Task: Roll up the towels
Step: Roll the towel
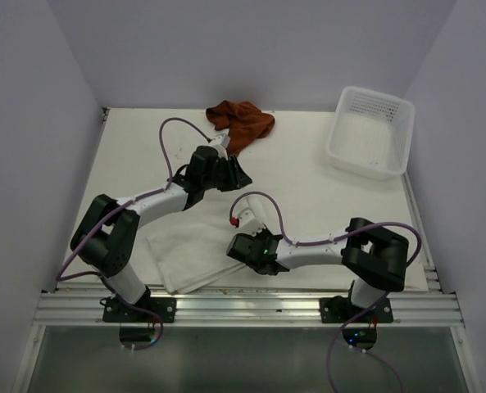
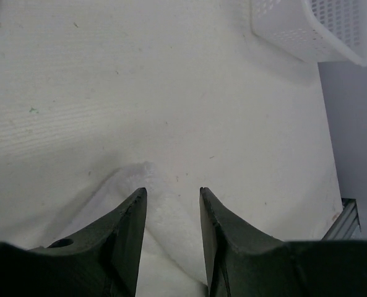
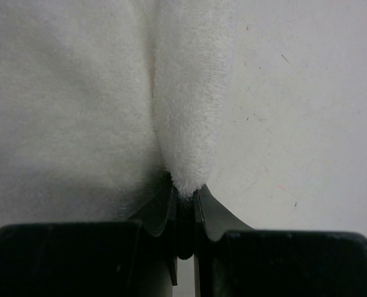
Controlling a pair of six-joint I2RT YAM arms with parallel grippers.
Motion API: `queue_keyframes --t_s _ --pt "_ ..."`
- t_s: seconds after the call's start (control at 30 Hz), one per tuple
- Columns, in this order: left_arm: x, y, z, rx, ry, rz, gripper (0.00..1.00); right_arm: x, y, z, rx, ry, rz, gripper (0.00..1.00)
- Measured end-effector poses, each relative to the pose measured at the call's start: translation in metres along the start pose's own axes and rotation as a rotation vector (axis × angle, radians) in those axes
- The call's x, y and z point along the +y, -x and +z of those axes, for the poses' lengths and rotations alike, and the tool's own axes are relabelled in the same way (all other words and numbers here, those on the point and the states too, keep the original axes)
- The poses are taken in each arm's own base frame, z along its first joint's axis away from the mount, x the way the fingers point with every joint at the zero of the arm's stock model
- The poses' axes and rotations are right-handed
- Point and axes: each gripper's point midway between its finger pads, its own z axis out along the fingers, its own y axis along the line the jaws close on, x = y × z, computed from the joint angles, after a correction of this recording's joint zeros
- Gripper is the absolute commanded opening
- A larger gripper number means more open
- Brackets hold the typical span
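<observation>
White surface (image 1: 308, 192) holds the white towel (image 1: 185, 254) at its near edge; we see right jaws pinched tight on its folded edge, left jaws parted in the air above the towel, not gripping. Crumpled orange towel (image 1: 240, 121) at back, basket (image 1: 361, 164) far right.

near side, left of centre: flat white terry towel (image 1: 185, 250) lying on the white table (image 1: 308, 184)
far edge, middle-ish: crumpled rust-orange cloth towel (image 1: 241, 121), behind the flat one, well apart
far right corner: white perforated plastic basket (image 1: 370, 131), right of the crumpled towel
</observation>
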Motion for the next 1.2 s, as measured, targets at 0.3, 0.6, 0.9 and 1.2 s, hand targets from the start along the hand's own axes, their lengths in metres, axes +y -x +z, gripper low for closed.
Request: queue_keyframes --t_s 0.3,0.6,0.9,1.2 --pt "-0.024 -0.018 0.005 0.064 -0.098 -0.023 0.43 0.012 0.003 -0.007 -0.024 -0.099 -0.174 0.0" --pt "-0.031 -0.06 0.023 0.163 -0.125 -0.031 0.43 0.017 0.002 -0.01 -0.038 -0.155 -0.273 0.0" --pt "-0.011 -0.091 0.019 0.193 -0.113 -0.068 0.42 0.021 0.001 -0.011 -0.047 -0.203 -0.373 0.01" --pt "0.002 -0.103 0.016 0.17 -0.108 -0.087 0.4 0.024 0.001 -0.013 -0.049 -0.2 -0.39 0.3"
